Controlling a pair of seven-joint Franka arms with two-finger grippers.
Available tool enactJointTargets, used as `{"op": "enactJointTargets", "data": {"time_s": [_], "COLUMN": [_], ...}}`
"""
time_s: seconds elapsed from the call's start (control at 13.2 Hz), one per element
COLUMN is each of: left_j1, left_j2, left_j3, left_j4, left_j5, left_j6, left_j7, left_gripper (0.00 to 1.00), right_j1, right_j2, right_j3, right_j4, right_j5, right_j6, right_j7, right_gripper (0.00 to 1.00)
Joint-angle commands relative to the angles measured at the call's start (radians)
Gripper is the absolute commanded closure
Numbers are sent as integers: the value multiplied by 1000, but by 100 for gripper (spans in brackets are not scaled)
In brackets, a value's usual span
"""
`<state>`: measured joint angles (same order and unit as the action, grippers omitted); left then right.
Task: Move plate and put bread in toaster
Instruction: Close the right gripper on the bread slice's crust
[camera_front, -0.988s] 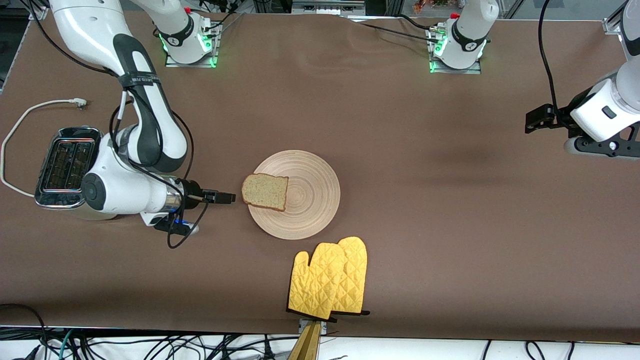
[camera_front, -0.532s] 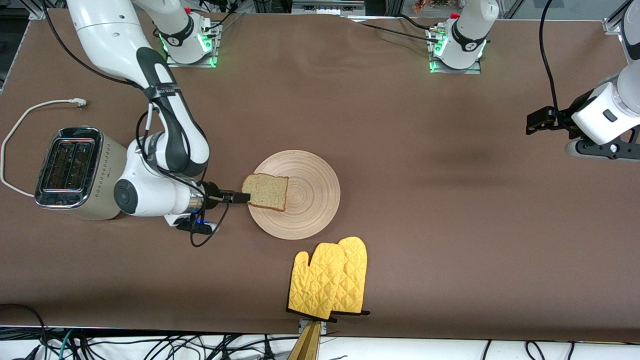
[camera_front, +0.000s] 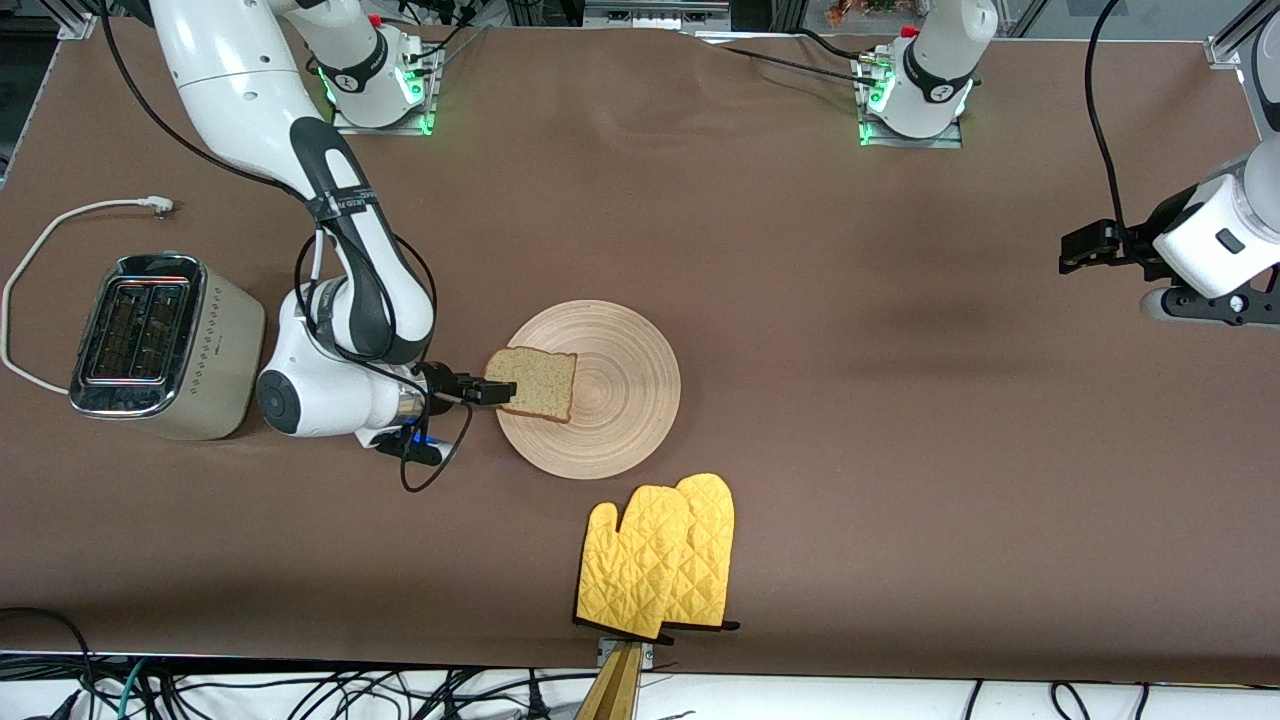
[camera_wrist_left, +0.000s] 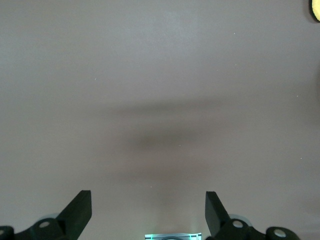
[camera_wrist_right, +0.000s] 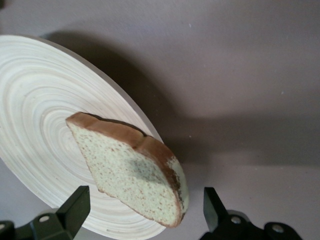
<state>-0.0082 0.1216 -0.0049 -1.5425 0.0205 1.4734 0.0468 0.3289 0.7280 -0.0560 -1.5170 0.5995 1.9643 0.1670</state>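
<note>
The pale wooden plate (camera_front: 610, 400) lies mid-table, and the plate (camera_wrist_right: 40, 125) also fills much of the right wrist view. The bread (camera_front: 535, 383) rests on its rim toward the right arm's end of the table, overhanging slightly. My right gripper (camera_front: 497, 390) is above the table near that edge, pointing steeply down, open. In the right wrist view the bread (camera_wrist_right: 135, 170) has its crust corner below the spread fingers (camera_wrist_right: 75, 207) of the right gripper (camera_wrist_right: 144, 210), untouched. The cream toaster (camera_front: 150, 345) stands at the right arm's end, slots up. My left gripper (camera_front: 1082, 247) waits open over bare table, and the left gripper (camera_wrist_left: 148, 210) holds nothing.
A pair of yellow oven mitts (camera_front: 660, 565) lies nearer the front camera than the plate, by the table's edge. The toaster's white cord (camera_front: 40, 250) loops on the table beside the toaster. Brown cloth covers the whole table (camera_front: 850, 450).
My right gripper has travelled from beside the toaster toward the plate and is now still above the bread's edge. The left arm has shifted only slightly.
</note>
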Motion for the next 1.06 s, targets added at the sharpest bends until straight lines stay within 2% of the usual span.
{"op": "enactJointTargets", "data": {"time_s": [0.0, 0.68, 0.84, 0.99], "left_j1": [7, 7, 7, 7], "left_j2": [3, 6, 9, 9], "left_j3": [0, 0, 0, 0], "left_j4": [15, 15, 15, 15], "left_j5": [-22, -22, -22, -22], "left_j6": [-16, -16, -16, -16], "left_j7": [25, 25, 25, 25], "left_gripper": [0, 0, 0, 0], "right_j1": [-2, -1, 1, 1], "right_j2": [-10, -10, -10, -10], "right_j3": [1, 1, 1, 1], "right_j4": [-38, -74, -81, -83], "right_j5": [26, 26, 28, 28], "right_j6": [13, 19, 19, 18], "right_j7": [-6, -6, -6, -6], "right_gripper": [0, 1, 12, 48]}}
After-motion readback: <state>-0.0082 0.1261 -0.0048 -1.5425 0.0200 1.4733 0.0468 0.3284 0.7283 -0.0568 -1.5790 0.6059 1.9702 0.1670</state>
